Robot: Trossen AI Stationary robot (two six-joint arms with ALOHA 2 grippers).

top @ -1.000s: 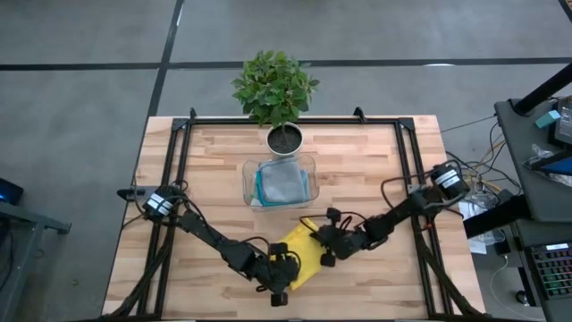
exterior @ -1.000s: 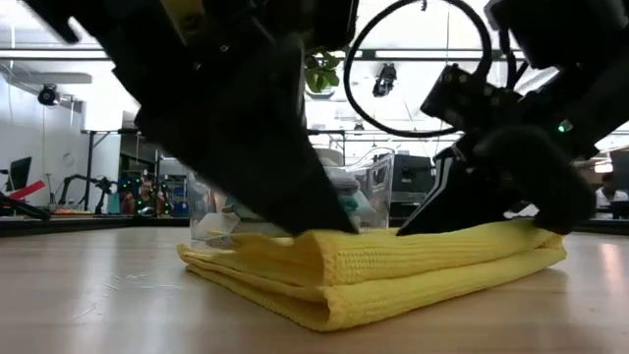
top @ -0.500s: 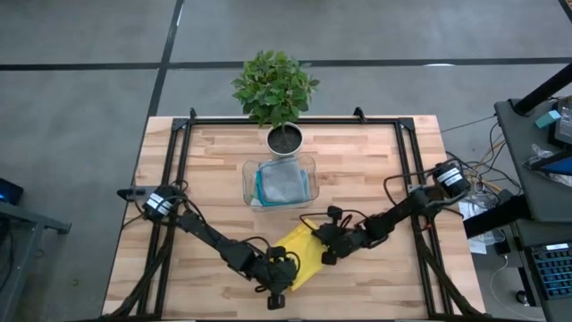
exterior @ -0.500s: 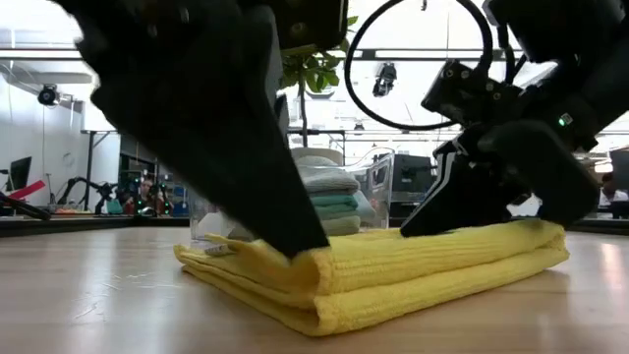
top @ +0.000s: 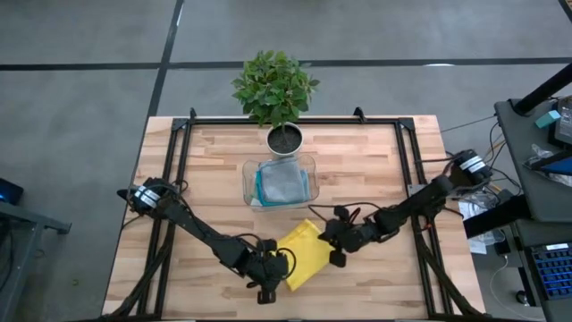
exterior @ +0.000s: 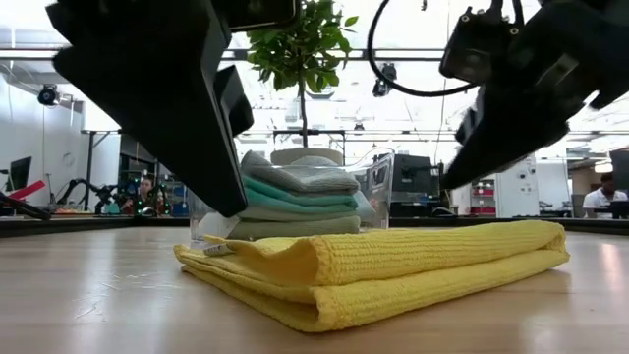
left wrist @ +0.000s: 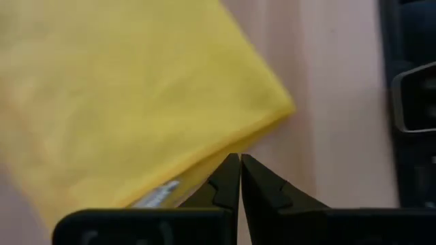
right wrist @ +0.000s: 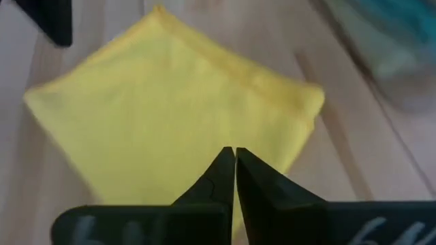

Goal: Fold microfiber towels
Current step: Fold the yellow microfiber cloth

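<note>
The yellow towel (top: 302, 253) lies folded in several layers on the wooden table, flat on its underside (exterior: 393, 270). My left gripper (top: 282, 265) hangs shut just above the towel's near left edge (left wrist: 240, 160). It shows in the low view as the big dark shape on the left (exterior: 228, 202). My right gripper (top: 332, 243) is shut too and hovers above the towel's right part (right wrist: 234, 153), clear of it in the low view (exterior: 454, 179). Other folded towels, grey on top and teal below (exterior: 295, 192), are stacked in the clear tray (top: 312, 172).
A potted plant (top: 275, 89) stands behind the tray at the table's far middle. Black frame rails (top: 175, 161) run along the table's left, right and far sides. Bare wood lies to the left and right of the towel.
Both grippers, shut throughout, have risen off the yellow towel and drawn back from it, the left toward the near left, the right toward the table's right edge. The towel stays folded where it was, and its top layers have sprung up slightly where the fingers were.
</note>
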